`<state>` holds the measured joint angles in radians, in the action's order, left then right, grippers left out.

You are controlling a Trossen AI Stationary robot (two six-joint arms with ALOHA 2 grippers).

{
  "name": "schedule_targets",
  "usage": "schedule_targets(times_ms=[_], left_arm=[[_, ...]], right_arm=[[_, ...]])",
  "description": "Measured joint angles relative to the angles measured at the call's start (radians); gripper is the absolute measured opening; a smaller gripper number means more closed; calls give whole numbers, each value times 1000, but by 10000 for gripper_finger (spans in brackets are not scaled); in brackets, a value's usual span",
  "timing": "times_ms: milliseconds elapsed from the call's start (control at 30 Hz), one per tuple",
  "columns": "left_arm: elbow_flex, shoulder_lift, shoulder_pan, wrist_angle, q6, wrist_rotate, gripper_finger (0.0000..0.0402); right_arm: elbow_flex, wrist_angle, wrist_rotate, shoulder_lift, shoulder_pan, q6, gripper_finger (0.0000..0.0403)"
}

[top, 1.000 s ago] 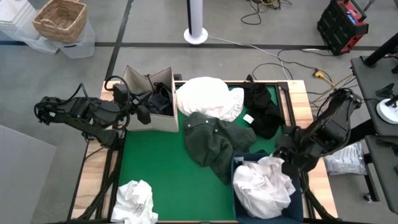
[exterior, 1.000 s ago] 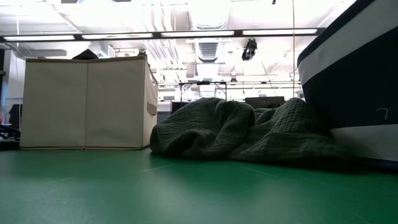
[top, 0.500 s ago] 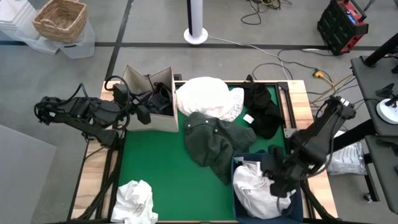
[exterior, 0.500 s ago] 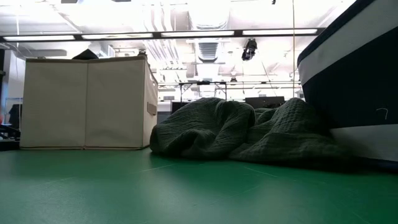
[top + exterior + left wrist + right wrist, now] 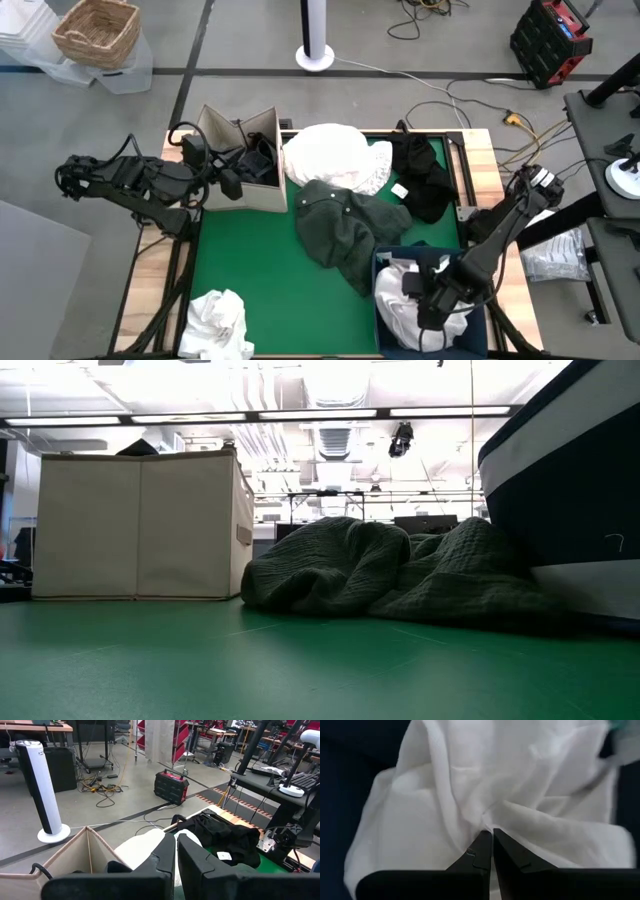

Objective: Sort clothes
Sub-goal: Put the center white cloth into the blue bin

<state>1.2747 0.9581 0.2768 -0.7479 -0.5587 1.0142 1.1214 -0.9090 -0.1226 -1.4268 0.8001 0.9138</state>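
Right gripper (image 5: 490, 851) with fingers pressed together on white cloth (image 5: 485, 795) in bin (image 5: 385, 262) at five o'clock: likely soft, light, best pinched at a raised fold.

Rough knitted green garment (image 5: 400, 575) on matt green table mat (image 5: 200, 660)

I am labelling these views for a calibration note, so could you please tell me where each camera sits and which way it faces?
High view: overhead, steeply down at a slant on the table; both arms show, right gripper over the navy bin.
Low view: at tabletop height, level across; no arm shows.
Left wrist view: behind the shut left gripper, facing the room above the beige box.
Right wrist view: behind the shut jaws, down onto the white garment.
High and low views share the dark green garment.
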Motion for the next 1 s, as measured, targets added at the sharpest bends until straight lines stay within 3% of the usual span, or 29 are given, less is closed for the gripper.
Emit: schedule_targets(times_ms=[167, 467, 767, 1000], left_arm=[[0, 0, 0, 0, 0, 0, 0], [0, 0, 0, 0, 0, -3, 0], [0, 0, 0, 2, -7, -4, 0], [0, 0, 0, 35, -8, -13, 0]], right_arm=[[-142, 174, 0, 4, 0, 55, 8], [-288, 217, -1, 5, 0, 98, 9], [-223, 188, 29, 44, 0, 56, 9], [-90, 8, 25, 57, 0, 78, 26]])
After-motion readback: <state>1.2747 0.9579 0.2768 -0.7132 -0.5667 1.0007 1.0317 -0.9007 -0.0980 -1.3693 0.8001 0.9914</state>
